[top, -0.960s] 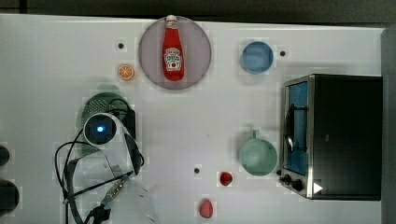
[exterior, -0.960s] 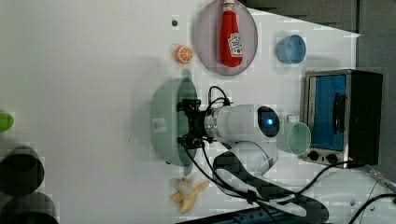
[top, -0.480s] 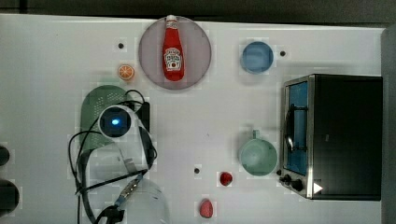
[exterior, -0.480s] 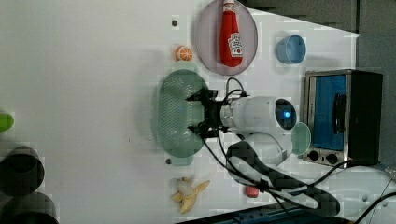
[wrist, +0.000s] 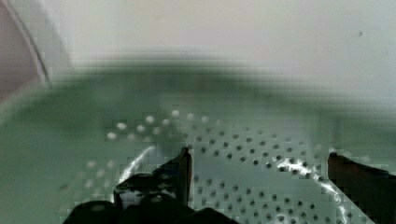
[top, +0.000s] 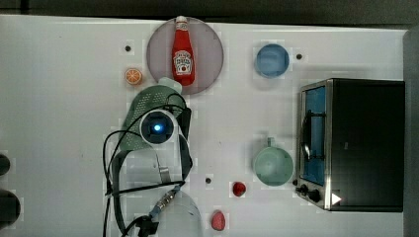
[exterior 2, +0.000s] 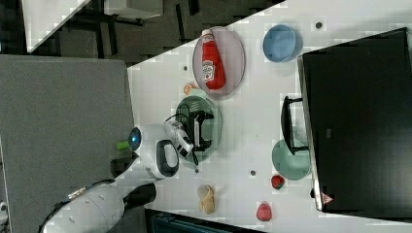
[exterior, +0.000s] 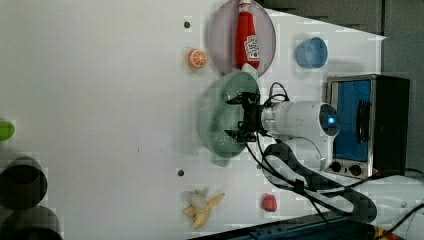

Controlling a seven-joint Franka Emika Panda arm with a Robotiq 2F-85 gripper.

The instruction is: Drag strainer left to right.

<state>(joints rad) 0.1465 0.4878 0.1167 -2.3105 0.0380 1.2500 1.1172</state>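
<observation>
White tabletop (top: 59, 123) spread under everything, with dark floor beyond its far edge in the right view. From the top view's lower edge the arm (top: 175, 217) rose and bent over the strainer (top: 148, 101), its wrist housing with a blue light sitting directly above the strainer's middle. In the left view the gripper (exterior: 239, 119) reached straight down into the bowl of the strainer (exterior: 220, 120), its two black fingers spread wide apart with nothing between them. The wrist view showed the same: one dark fingertip (wrist: 184, 161) and the other at the picture's edge, well apart, over the perforated green floor of the strainer (wrist: 261, 154).

That strainer lay on the table just below the grey plate (top: 207, 49) in the top view, its upper tip touching or nearly touching the plate's rim; I could not tell which. Most of it was hidden in the top view by the wrist and black cables. Whether the fingertips touched the strainer's floor could not be made out.

A ketchup bottle (top: 182, 52) lay on the plate, and an orange slice (top: 133, 76) sat just beside the plate on the top view's left. To the top view's right stood a blue bowl (top: 272, 60), a toaster oven (top: 353, 143) and a teal mug (top: 272, 165) near the oven's door, all well apart from the strainer. Two small red fruits (top: 239, 188) lay near the lower edge. A banana (exterior: 202, 209) showed in the left view below the strainer.
</observation>
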